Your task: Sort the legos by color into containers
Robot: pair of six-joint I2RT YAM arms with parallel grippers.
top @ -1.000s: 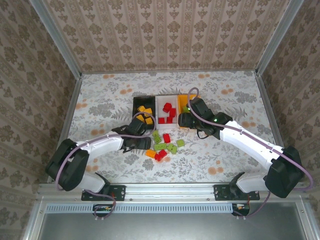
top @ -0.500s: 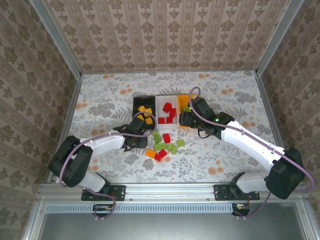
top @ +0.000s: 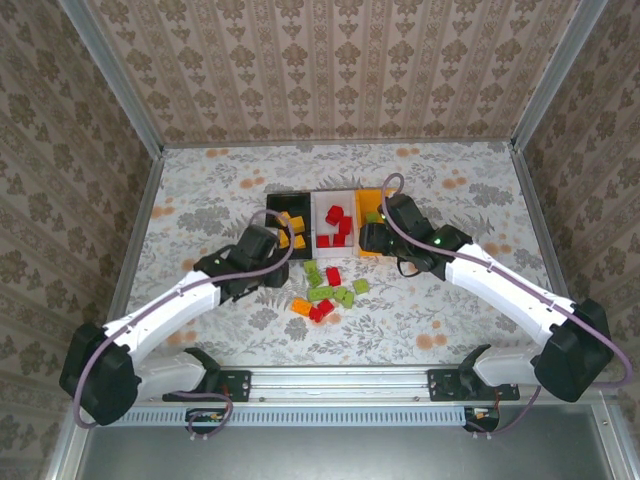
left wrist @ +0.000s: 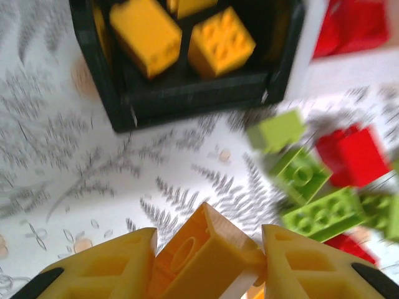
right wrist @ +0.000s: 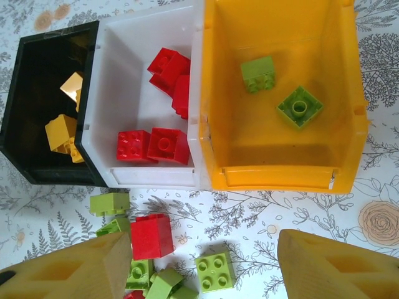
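Left arm shifted from pile toward black bin (left wrist: 187, 103) since earlier frame. Left pincer (left wrist: 209, 249) pressed onto yellow brick (left wrist: 190, 265), held short of bin. Brick judged light, rigid, slick; flat opposite sides best gripped. Right pincer (right wrist: 202, 265) spread, empty, by front of orange-yellow bin.

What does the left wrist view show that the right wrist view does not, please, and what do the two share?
Left wrist view: the left gripper shut on a small orange-yellow plastic brick, in front of the black plastic bin. Right wrist view: the right gripper, open and empty, and the orange-yellow plastic bin holding two light green bricks. Both: the black bin with orange-yellow bricks, the white plastic bin with red bricks, and loose green and red bricks on the floral table.
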